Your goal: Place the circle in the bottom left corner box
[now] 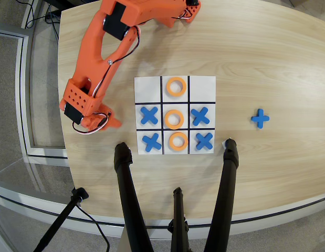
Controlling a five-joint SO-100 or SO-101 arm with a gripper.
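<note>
The claw (111, 122) hangs off the board's (201, 84) left edge, its opening hidden. Three rings (176, 86) fill the middle column; a cross (151, 142) already occupies the near-left cell, risking a collision.

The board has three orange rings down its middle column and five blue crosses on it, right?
Not quite: the overhead view shows four blue crosses on the board, not five. The fifth cross lies off it on the table. The three rings are right.
</note>
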